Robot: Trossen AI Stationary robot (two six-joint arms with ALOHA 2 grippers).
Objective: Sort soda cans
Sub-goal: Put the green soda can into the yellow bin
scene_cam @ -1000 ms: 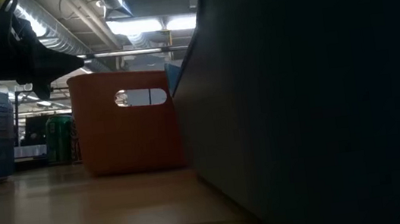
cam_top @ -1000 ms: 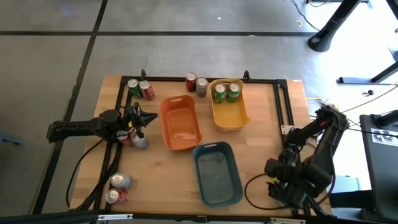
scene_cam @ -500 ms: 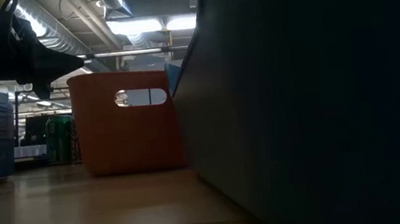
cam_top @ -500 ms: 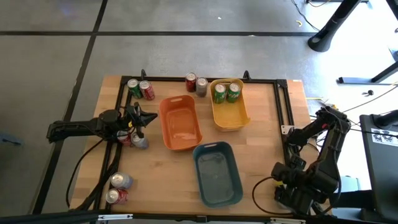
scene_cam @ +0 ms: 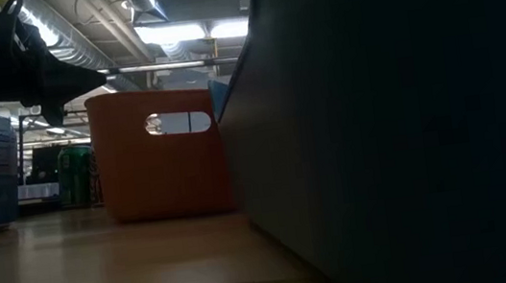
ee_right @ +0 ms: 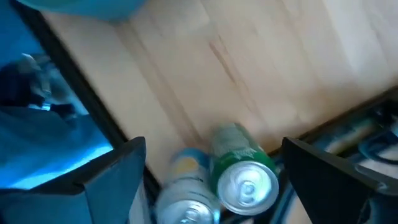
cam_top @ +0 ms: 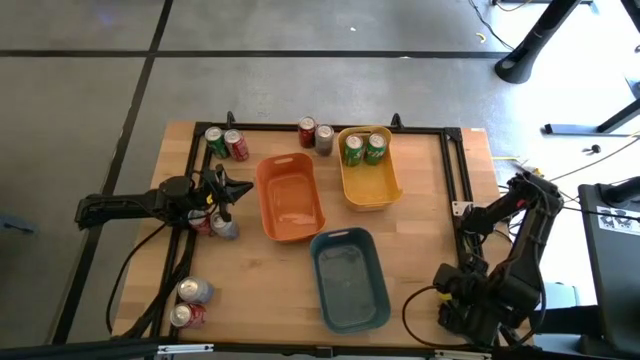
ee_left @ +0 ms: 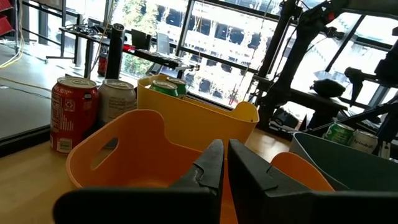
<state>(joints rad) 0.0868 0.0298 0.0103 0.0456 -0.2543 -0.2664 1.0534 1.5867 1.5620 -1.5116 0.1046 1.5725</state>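
Note:
My left gripper (cam_top: 236, 188) is shut and empty, above the table just left of the orange bin (cam_top: 291, 198); its fingers also show in the left wrist view (ee_left: 222, 167). A red can (cam_top: 203, 222) and a silver can (cam_top: 224, 229) stand below it. My right gripper (ee_right: 214, 158) is wide open at the near right corner (cam_top: 458, 300), pointing down. Its fingers are still above a green can (ee_right: 241, 167), with a silver can (ee_right: 186, 202) beside it; it touches neither. Two green cans (cam_top: 363, 149) stand in the yellow bin (cam_top: 370, 190).
A green and a red can (cam_top: 226, 143) stand at the far left, a red and a grey can (cam_top: 315, 135) at the far middle, and a silver and a red can (cam_top: 189, 303) at the near left. The blue-grey bin (cam_top: 349, 280) sits near the middle. A black frame (cam_top: 452, 170) borders the table.
My right gripper has moved toward the table's near edge at the right corner. My left arm has kept still.

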